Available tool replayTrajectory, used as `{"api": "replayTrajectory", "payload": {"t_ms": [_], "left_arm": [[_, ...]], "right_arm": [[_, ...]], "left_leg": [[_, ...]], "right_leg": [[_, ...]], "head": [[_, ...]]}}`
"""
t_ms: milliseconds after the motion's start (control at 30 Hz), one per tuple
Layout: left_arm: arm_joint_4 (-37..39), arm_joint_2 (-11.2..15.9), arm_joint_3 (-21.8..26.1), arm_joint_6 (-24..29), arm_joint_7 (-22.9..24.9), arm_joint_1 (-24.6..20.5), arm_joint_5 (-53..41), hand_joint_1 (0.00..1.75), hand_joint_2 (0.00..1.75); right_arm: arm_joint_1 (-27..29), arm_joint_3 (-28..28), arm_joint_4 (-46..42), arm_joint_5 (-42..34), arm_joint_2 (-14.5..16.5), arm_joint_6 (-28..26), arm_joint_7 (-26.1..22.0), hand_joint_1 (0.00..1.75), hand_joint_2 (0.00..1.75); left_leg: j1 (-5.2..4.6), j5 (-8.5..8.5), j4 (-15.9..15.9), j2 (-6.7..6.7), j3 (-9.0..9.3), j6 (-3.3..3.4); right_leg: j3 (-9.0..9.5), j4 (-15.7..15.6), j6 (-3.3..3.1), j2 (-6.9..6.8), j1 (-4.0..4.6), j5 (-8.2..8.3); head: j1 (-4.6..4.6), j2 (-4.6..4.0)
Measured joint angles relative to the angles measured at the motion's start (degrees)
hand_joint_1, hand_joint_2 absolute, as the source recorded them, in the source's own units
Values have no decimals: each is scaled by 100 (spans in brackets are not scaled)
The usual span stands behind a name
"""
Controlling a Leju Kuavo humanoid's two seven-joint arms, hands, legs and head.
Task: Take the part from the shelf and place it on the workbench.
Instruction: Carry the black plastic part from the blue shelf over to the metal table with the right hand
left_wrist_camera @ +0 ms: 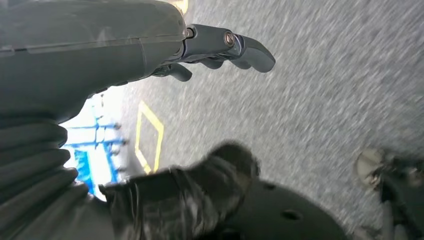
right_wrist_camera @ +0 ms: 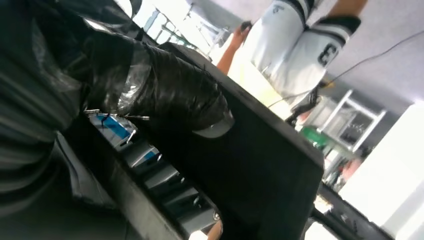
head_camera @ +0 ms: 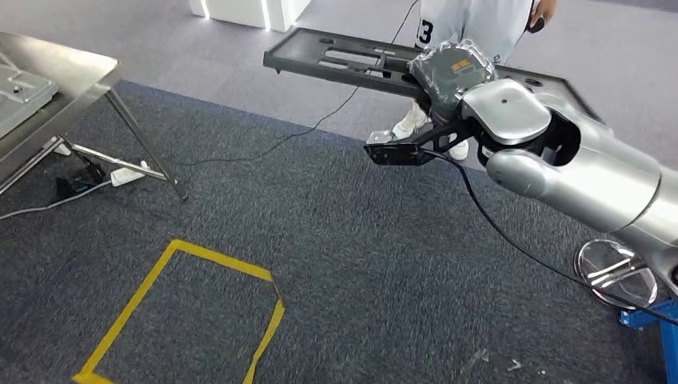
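Part: a long, flat black panel (head_camera: 344, 58) with slots, carried in the air above the carpet, off the shelf and well apart from the tabletop.
Right robot hand: the right robot hand (head_camera: 449, 74) is clamped on the part about midway along one long edge; in the right wrist view its thumb lies over the panel's top face and the darker fingers sit beneath the edge.
Left robot hand: the left robot hand (left_wrist_camera: 220, 47) hangs over the carpet with nothing in it, fingers loosely extended and apart.
Step in hand: by my reading, carrying the part across to the tabletop (head_camera: 56, 76), the steel one at the left of the head view.
Doing it well: the panel sticks out far beyond the grip, so it likely wants to sag or swing; keep it level, turn slowly, and bring the leading end over the tabletop edge before lowering.
Already there: a grey flat piece (head_camera: 20, 92) lies on the tabletop; set the part beside it, not on it.
In the way: a person (head_camera: 472, 28) stands just behind the panel; a black cable (head_camera: 320, 124) runs over the carpet.
Floor: a yellow tape square (head_camera: 188, 316) marks the carpet; a power strip (head_camera: 128, 174) lies by the tabletop's legs.
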Motion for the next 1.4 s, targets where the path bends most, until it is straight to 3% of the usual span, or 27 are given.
{"api": "replayTrajectory", "payload": {"t_ms": [33, 100, 167, 233, 267, 300, 333, 400, 467, 533, 567, 633, 700, 733, 800, 867, 933, 1000, 1067, 1133, 1200, 1267, 1333, 1400], "left_arm": [[2, 4, 0, -44, 16, 7, 1, 0, 175], [5, 1, 0, -64, -21, 19, 1, 0, 175], [7, -8, 0, -56, -133, 21, 30, 0, 175], [7, -7, 0, -85, -255, 17, 72, 0, 175], [7, -6, 0, -107, -294, 16, 80, 0, 175], [7, -5, 0, -128, -320, 16, 78, 0, 175], [7, -5, 0, -154, -344, 18, 72, 0, 175], [7, -4, 0, -275, -488, 20, 84, 0, 175], [7, -3, 3, -495, -741, 12, 165, 0, 175], [7, -7, 22, -656, -939, 9, 264, 0, 175], [7, -17, 34, -658, -990, 16, 278, 0, 175], [7, -46, 50, -499, -1016, 16, 249, 0, 175], [7, -69, 50, -326, -1070, 1, 200, 0, 175], [7, -73, 50, -303, -1146, -5, 186, 0, 175], [7, -83, 50, -343, -1325, -3, 181, 0, 175], [7, -96, 54, -374, -1428, -1, 230, 0, 175], [7, -103, 66, -221, -1440, -6, 317, 0, 175], [7, -103, 106, 91, -1337, -6, 473, 0, 175], [7, -90, 191, 195, -1210, 22, 693, 0, 175], [8, -66, 267, 65, -1155, 67, 845, 0, 175], [9, -45, 328, -113, -1150, 88, 926, 0, 175], [9, -36, 434, -399, -1232, 87, 1070, 0, 175], [9, -33, 552, -708, -1348, 86, 1214, 0, 175], [9, -30, 655, -864, -1395, 88, 1271, 0, 175]], "right_arm": [[4, 14, 10, -22, 26, -25, -2, 175, 175], [-3, 29, 28, -36, 77, -40, -4, 175, 175], [-29, 39, 48, -30, 112, -35, -5, 175, 175], [-47, 75, 69, -25, 132, -32, -7, 175, 175], [-49, 103, 82, -25, 144, -31, -8, 175, 175], [-49, 132, 95, -25, 161, -30, -9, 175, 175], [-51, 152, 106, -25, 178, -29, -10, 175, 175], [-70, 173, 127, -17, 214, -27, -18, 175, 175], [-109, 200, 160, -8, 240, -26, -28, 175, 175], [-132, 238, 192, -4, 286, -27, -36, 175, 175], [-136, 249, 206, -4, 319, -28, -38, 175, 175], [-175, 267, 228, -4, 367, -22, -39, 175, 175], [-214, 297, 240, -6, 377, -9, -39, 175, 175], [-216, 319, 247, -8, 379, -2, -39, 175, 175], [-199, 362, 271, -10, 379, 6, -39, 175, 175], [-196, 396, 291, -11, 380, 7, -39, 175, 175], [-209, 420, 302, -11, 379, 33, -36, 175, 175], [-213, 439, 310, -9, 378, 105, -28, 175, 175], [-209, 466, 312, -7, 386, 168, -24, 175, 175], [-216, 488, 315, -5, 398, 189, -24, 175, 175], [-232, 493, 322, -2, 410, 183, -26, 175, 175], [-243, 510, 330, 0, 435, 171, -32, 175, 175], [-245, 526, 334, 0, 471, 168, -38, 175, 175], [-262, 528, 334, 0, 496, 168, -39, 175, 175]], "left_leg": [[4, 9, -10, -34, -22, -26], [-17, -99, 161, 142, -108, -83], [-23, -388, 702, 466, -358, -132], [-7, -633, 1334, 594, -667, -135], [-11, -635, 1443, 608, -718, -115], [-24, -544, 1360, 616, -666, -86], [-49, -368, 1057, 648, -494, -46], [-151, -112, 321, 861, -86, 64], [-236, -76, -36, 1008, 106, 154], [-255, -64, -95, 927, 135, 196], [-239, -37, -159, 874, 175, 206], [-176, 22, -290, 777, 268, 234], [-130, 45, -327, 679, 302, 248], [-119, 43, -318, 615, 299, 249], [-93, 23, -278, 466, 296, 229], [-47, -40, -178, 316, 287, 172], [-13, -125, -32, 187, 222, 87], [-1, -151, 50, 79, 132, 17], [15, -140, 62, -4, 81, -28], [7, -245, 231, 144, -9, -83], [4, -521, 762, 446, -264, -144], [23, -762, 1410, 596, -608, -169], [24, -655, 1469, 630, -669, -145], [-11, -275, 786, 776, -339, -73]], "right_leg": [[5, 0, -40, -83, 5, 3], [37, -26, -120, -230, 2, 7], [60, -36, -179, -370, 34, 1], [68, -35, -214, -515, 90, -14], [75, -34, -225, -588, 113, -23], [90, -34, -236, -659, 134, -35], [112, -34, -244, -722, 152, -50], [161, -46, -246, -842, 178, -80], [182, -65, -220, -947, 187, -96], [208, -89, -182, -1046, 190, -102], [225, -83, -158, -1033, 186, -127], [135, 167, -111, -799, 176, -292], [-189, 826, -64, -516, 153, -591], [-380, 1177, -38, -463, 135, -703], [-568, 1411, 20, -446, 83, -642], [-358, 836, 86, -392, 18, -235], [-73, 218, 130, -164, -35, -9], [6, 63, 82, -32, -33, -38], [13, 50, -14, -141, -20, -34], [44, 23, -88, -260, -34, -32], [68, 3, -137, -370, -33, -35], [79, 1, -158, -503, -12, -52], [105, 1, -164, -647, 10, -81], [159, -3, -157, -777, 32, -119]], "head": [[-2, -1], [-37, -1], [-83, -1], [-95, -1], [-94, -1], [-93, -1], [-94, -1], [-90, -1], [-88, -1], [-90, -1], [-88, -1], [-86, -1], [-82, -1], [-78, -1], [-80, -1], [-79, -1], [-79, -1], [-78, -1], [-74, 0], [-93, 0], [-124, -1], [-137, -1], [-139, -1], [-138, -1]]}}
